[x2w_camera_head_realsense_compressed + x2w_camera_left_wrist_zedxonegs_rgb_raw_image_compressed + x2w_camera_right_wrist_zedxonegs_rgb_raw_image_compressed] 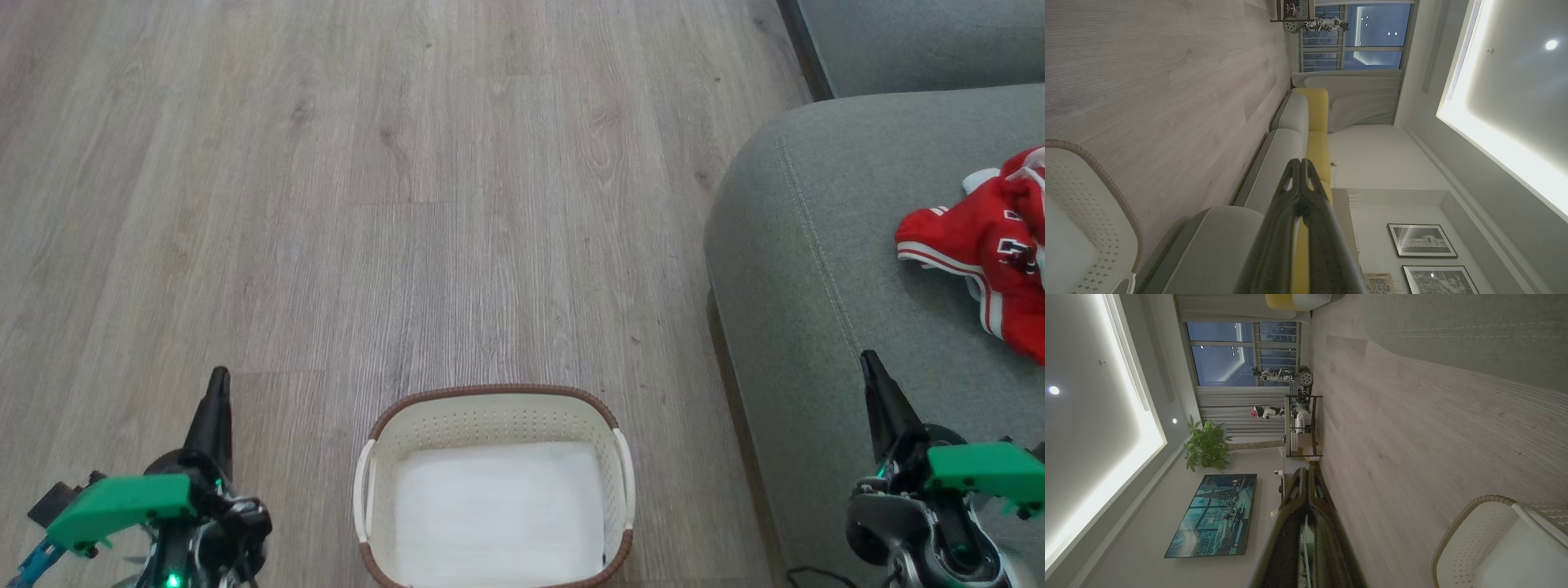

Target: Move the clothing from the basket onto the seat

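Observation:
The red clothing (pixel 992 249) with white trim lies crumpled on the grey-green seat (pixel 824 261) at the right edge of the head view. On the floor at bottom centre stands the white perforated basket (pixel 490 412) with its brown rim; only a white liner shows inside. My left gripper (pixel 219 377) is shut and holds nothing, over the floor to the left of the basket. My right gripper (pixel 867 358) is shut too, over the seat's front part, below the clothing. The basket rim (pixel 1106 179) shows in the left wrist view and the basket (pixel 1486 539) in the right wrist view.
Pale wood floor (pixel 367 204) stretches ahead and to the left of the basket. A second grey cushion (pixel 922 41) lies at the top right. A sofa with yellow backs (pixel 1316 122) runs along the wall. A shelf unit (pixel 1302 424) and a plant (pixel 1206 447) stand far off.

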Available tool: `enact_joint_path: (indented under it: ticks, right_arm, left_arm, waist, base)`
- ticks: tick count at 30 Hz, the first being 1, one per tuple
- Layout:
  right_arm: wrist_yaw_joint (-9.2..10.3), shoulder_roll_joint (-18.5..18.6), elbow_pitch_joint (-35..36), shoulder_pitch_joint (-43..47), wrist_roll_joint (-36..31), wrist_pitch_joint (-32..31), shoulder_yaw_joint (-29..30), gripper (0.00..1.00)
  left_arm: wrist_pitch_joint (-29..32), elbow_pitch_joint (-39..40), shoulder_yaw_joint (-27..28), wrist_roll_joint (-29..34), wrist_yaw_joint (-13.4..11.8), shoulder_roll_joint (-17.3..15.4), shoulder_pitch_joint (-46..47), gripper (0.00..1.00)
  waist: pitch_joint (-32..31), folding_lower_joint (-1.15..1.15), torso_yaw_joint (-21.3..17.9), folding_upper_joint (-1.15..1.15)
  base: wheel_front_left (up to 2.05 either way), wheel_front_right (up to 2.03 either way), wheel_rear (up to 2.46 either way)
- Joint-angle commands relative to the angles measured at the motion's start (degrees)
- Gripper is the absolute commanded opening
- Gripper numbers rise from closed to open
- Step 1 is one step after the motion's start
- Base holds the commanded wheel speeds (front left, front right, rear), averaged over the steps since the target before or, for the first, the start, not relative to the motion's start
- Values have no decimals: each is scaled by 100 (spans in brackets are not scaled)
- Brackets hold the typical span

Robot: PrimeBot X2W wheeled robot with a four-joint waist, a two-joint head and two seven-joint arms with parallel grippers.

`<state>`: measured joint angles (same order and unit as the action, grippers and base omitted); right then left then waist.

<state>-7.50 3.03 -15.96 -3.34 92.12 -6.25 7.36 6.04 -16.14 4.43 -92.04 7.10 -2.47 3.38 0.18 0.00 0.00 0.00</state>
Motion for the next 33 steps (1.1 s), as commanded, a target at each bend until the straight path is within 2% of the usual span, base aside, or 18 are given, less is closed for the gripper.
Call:
enact_joint_path:
  ticks: [1,33]
  right_arm:
    - [1,-7,193,-284,9,-20,-88,0]
    - [1,-10,193,-285,5,-24,-84,0]
  left_arm:
    - [45,209,209,-12,38,-41,282,0]
    - [45,209,209,-13,38,-41,282,0]
  waist:
    - [0,0,0,0]
    - [0,0,0,0]
  base:
    - [0,0,0]
    - [0,0,0]
